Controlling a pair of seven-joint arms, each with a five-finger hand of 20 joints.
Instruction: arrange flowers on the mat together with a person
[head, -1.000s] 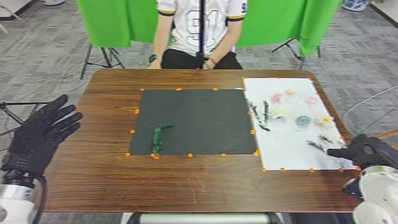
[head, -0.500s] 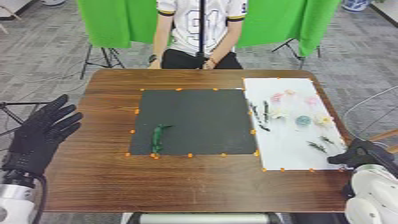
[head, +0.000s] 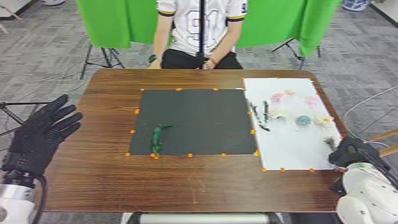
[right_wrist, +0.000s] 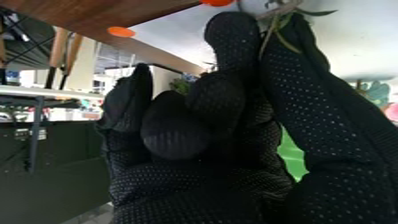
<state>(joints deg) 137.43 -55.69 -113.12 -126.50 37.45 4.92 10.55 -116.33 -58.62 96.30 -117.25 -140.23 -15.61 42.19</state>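
My right hand (head: 355, 153) is over the right edge of the white mat (head: 306, 159), pinching a dark green sprig (head: 330, 143) that stands out from its fingertips. The right wrist view has the right hand (right_wrist: 200, 187) with thin stems (right_wrist: 269, 35) between thumb and finger. Pink flowers (head: 311, 100), a pale flower (head: 280, 114), a blue-green flower (head: 304, 120) and a yellowish flower (head: 323, 120) lie on the white mat, with dark twigs (head: 265, 112) near its left edge. A green stem (head: 158, 139) lies on the dark mat (head: 200, 120). My left hand (head: 40, 132) is open beside the table's left edge.
Orange markers (head: 189, 155) line both mats on the brown table (head: 178, 185). Beyond the far edge are a green cloth (head: 115, 25) and a thin black pole (head: 202, 30). In the right wrist view, the table edge (right_wrist: 164, 52) passes behind the hand.
My right hand has closed on the sprig near the mat's right edge and shifted slightly. The sprigs that lay apart there have left their earlier spots. The left hand has stayed still.
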